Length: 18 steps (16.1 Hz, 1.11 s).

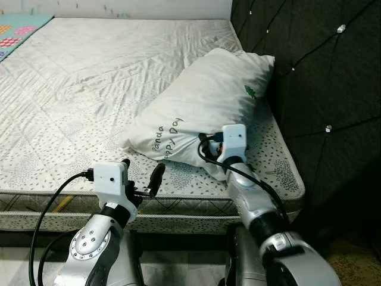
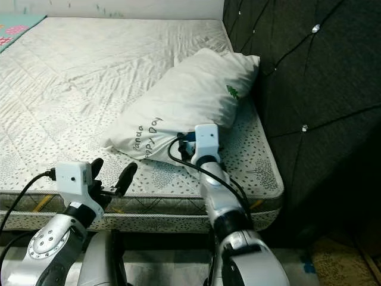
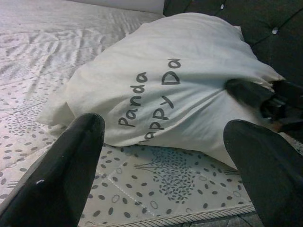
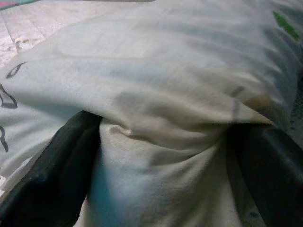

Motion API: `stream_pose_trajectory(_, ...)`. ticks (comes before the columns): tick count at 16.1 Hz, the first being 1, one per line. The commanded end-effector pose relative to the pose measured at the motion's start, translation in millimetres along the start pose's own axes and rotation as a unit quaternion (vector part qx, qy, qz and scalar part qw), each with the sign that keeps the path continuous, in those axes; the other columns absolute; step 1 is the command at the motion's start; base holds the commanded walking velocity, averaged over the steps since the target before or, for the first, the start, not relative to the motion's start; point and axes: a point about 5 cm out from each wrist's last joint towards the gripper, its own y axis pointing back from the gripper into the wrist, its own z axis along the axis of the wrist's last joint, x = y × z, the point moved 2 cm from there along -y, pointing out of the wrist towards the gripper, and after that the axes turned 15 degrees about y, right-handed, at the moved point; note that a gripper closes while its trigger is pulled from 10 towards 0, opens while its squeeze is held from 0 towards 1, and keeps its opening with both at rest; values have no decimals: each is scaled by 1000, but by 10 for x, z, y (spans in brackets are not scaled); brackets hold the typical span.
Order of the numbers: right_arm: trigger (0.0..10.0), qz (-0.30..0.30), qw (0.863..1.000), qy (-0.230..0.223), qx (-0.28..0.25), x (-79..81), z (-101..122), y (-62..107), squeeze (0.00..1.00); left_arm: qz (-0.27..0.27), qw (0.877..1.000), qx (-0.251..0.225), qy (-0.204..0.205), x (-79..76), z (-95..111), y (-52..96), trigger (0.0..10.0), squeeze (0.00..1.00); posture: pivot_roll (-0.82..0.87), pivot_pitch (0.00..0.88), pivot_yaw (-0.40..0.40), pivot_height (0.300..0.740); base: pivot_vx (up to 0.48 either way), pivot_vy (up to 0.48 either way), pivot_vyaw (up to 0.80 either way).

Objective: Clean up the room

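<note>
The pillow [image 1: 205, 104] lies askew on the bed [image 1: 89, 89], one end against the dark headboard [image 1: 315, 77], the other pointing toward the near edge. The right pincer [image 4: 161, 151] is pressed into its near edge, fingers set to either side of a bunched fold of the cover, but they are wide open and not gripping it. To do this step well, I would pinch deeper than cloth alone, since a thin fold may slip or merely stretch the case; then lift just enough to free the pillow and swing it square against the headboard. The right arm reaches forward over the mattress edge, forearm rising, pincer pointing nearly level into the pillow. The left pincer [image 1: 140, 179] hovers at the bed's near edge, fingers wide apart and empty, aimed at the pillow's printed end, well placed to take that corner
</note>
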Motion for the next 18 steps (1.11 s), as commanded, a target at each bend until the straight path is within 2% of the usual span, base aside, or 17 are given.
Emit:
stream_pose_trajectory(1, 0, -24, 1000, -9, -15, -167, 68, 13, 0, 0, 1000, -1, -3, 17, 10, -12, 10000, 0, -42, 9, -9, 533, 0, 0, 0)
stream_pose_trajectory(2, 0, -26, 1000, -7, -16, -209, 63, 32, 0, -1, 1000, -4, 1, 15, 19, -15, 10000, 0, -44, 6, -10, 533, 0, 0, 0)
stream_pose_trajectory(3, 4000, -29, 999, 2, -14, -260, 55, 71, 0, -1, 1000, -9, 5, 18, 32, -17, 10000, 784, -47, 1, -10, 533, 0, 0, 0)
stream_pose_trajectory(4, 10000, -32, 999, 7, -12, -308, 42, 103, 0, 0, 1000, -17, 12, 25, 50, -18, 10000, 1000, -51, 0, -8, 533, 0, 0, 0)
stream_pose_trajectory(8, 10000, -34, 999, 15, -6, -398, 5, 220, 0, -10, 999, -37, 18, 19, 100, -39, 10000, 1000, -57, 0, -12, 533, 0, 0, 0)
stream_pose_trajectory(9, 10000, -34, 999, 14, -2, -398, 0, 235, 0, -22, 999, -42, 20, -5, 107, -18, 0, 1000, -57, 0, -13, 533, 0, 0, 0)
stream_pose_trajectory(10, 10000, -32, 999, 13, -2, -384, 6, 240, 0, -18, 999, -45, 21, 10, 109, -19, 0, 0, -57, 0, -13, 533, 0, 0, 0)
stream_pose_trajectory(15, 10000, -25, 1000, 10, -6, -365, 84, 238, 0, -9, 998, -56, 18, 69, 148, -74, 0, 0, -61, 0, -10, 533, 0, 0, 0)
stream_pose_trajectory(17, 10000, -26, 1000, 11, -6, -379, 82, 252, 0, 18, 998, -60, 2, 129, 164, -94, 0, 0, -67, 0, -8, 533, 0, 0, 0)
stream_pose_trajectory(18, 10000, -26, 1000, 13, -6, -382, 78, 266, 0, 35, 997, -69, 1, 167, 191, -102, 5294, 0, -68, 0, -11, 533, 0, 0, 0)
